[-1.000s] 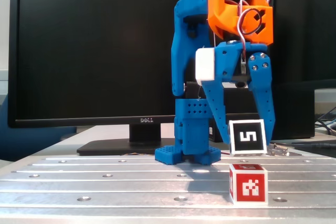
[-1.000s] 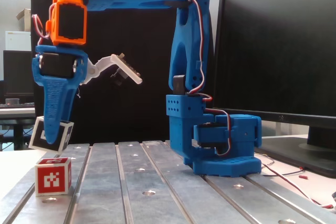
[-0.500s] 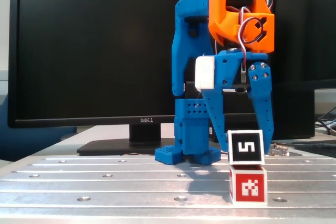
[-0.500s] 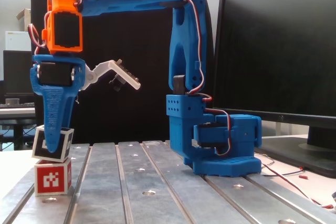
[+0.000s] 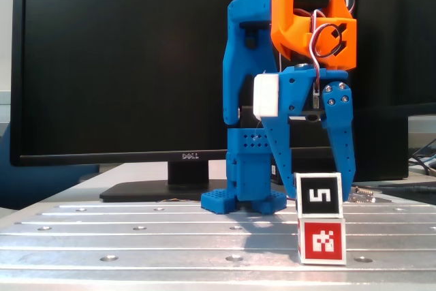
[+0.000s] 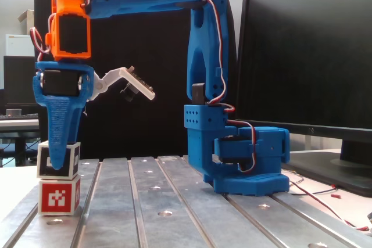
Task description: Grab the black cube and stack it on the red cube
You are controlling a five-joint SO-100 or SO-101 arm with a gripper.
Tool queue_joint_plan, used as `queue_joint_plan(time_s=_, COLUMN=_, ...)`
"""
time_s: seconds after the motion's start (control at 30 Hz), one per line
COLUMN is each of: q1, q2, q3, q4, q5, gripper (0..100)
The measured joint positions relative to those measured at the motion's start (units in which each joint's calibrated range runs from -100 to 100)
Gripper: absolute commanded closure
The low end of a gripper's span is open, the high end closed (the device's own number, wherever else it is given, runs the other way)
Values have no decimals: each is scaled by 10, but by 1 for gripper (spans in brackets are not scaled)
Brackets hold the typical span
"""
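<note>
Black cube (image 5: 319,195) already sits squarely on the red cube (image 5: 321,242) near the table (image 5: 136,236) edge — the blue gripper (image 5: 317,199) clamps it between its narrow jaws, so, by my reading, only letting go and lifting away remains.

Blue arm reaching out, orange wrist turned straight down.
The pincer (image 5: 318,192) points vertically downward, its two blue fingers (image 6: 58,137) closed on the black cube (image 5: 319,195) from either side, the forearm level above.
</note>
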Motion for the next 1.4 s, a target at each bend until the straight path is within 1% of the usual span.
queue_joint_plan(time_s=0.23, q1=1, q2=1, q3=0, q4=-9, q5=0, gripper=83)
queue_joint_plan(time_s=0.43, q1=1, q2=1, q3=0, q4=-9, q5=0, gripper=74)
queue_joint_plan(time_s=0.7, q1=1, q2=2, q3=-1, q4=3, q5=0, gripper=67)
queue_joint_plan(time_s=0.87, q1=1, q2=2, q3=-47, q4=41, q5=0, gripper=66)
queue_joint_plan(time_s=1.1, q1=4, q2=2, q3=-151, q4=119, q5=0, gripper=66)
queue_joint_plan(time_s=1.3, q1=52, q2=2, q3=-233, q4=187, q5=0, gripper=66)
queue_joint_plan(time_s=1.4, q1=88, q2=2, q3=-252, q4=202, q5=-14, gripper=66)
